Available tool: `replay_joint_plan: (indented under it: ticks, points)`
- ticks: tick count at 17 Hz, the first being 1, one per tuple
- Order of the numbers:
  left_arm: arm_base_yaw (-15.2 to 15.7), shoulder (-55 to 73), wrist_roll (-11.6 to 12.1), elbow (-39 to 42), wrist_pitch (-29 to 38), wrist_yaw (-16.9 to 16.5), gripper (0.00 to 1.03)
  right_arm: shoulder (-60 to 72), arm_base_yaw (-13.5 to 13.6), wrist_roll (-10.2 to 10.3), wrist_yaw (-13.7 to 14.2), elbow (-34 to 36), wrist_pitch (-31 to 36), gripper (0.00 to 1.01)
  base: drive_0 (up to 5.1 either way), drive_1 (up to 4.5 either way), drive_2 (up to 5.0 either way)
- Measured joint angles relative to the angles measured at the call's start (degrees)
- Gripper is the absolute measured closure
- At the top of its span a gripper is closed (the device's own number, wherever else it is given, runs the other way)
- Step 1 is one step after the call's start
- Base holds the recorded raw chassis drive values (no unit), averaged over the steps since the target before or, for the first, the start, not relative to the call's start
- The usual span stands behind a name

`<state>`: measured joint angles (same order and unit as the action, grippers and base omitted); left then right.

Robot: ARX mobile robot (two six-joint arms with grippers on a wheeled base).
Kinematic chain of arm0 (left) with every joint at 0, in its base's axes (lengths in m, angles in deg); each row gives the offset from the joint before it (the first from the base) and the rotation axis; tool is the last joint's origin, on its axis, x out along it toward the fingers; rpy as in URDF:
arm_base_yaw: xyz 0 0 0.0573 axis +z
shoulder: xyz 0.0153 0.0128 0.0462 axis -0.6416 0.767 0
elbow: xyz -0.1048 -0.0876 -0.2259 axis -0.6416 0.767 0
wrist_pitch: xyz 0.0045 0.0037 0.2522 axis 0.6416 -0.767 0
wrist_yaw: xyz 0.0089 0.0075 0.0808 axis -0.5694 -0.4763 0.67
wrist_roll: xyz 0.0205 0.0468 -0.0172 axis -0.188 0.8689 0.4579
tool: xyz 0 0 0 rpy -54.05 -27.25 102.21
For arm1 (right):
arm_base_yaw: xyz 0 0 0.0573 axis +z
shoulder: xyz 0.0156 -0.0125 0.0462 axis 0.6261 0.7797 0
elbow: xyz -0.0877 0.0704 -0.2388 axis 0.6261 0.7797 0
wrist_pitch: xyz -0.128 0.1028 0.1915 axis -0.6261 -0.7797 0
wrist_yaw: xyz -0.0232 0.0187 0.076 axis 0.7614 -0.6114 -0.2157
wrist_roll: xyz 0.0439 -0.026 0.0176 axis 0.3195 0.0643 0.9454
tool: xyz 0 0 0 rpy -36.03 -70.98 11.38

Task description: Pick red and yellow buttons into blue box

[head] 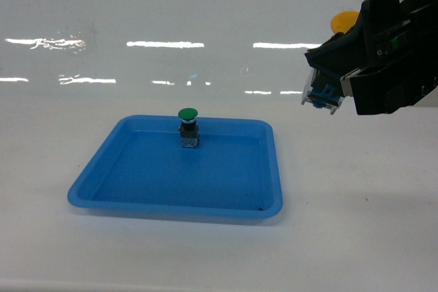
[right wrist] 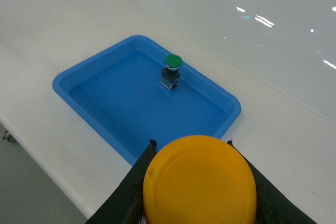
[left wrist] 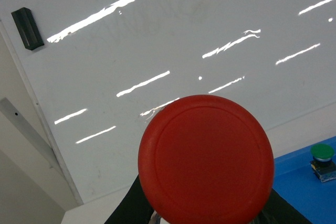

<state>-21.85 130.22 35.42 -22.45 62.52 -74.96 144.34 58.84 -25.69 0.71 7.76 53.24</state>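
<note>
**Both buttons gripped, both arms raised**

I see the red button (left wrist: 206, 160) filling my left wrist view, its cap upward, the left gripper's dark fingers (left wrist: 128, 208) closed on its base below. The yellow button (right wrist: 200, 180) sits the same way in the right gripper (head: 327, 94), clamped tight. In the head view that right arm hangs high, right of the shallow blue box (head: 267, 162). A green button (head: 188, 126) stands upright inside the box on the white table (head: 356, 237).

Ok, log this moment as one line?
left gripper: shut on red button | right gripper: shut on yellow button | green button: upright in blue box | blue box: on white table
</note>
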Motion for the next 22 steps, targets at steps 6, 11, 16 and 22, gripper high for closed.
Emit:
replay_joint_plan:
  ticks: [6,11,16,22]
  points:
    - [0.2,-0.1,0.0,0.0,0.1,0.1,0.80,0.0,0.1,0.0,-0.1,0.0,0.1,0.69,0.0,-4.21,4.3]
    - [0.2,-0.1,0.0,0.0,0.1,0.1,0.80,0.0,0.1,0.0,-0.2,0.0,0.2,0.69,0.0,-4.21,4.3]
    - [0.2,-0.2,0.0,0.1,0.2,0.0,0.80,-0.2,0.1,0.0,-0.1,0.0,0.1,0.69,3.8,-3.79,0.0]
    - [0.0,-0.2,0.0,0.1,0.1,0.0,0.80,-0.1,0.1,0.0,-0.2,0.0,0.2,0.69,4.7,-3.68,-1.0]
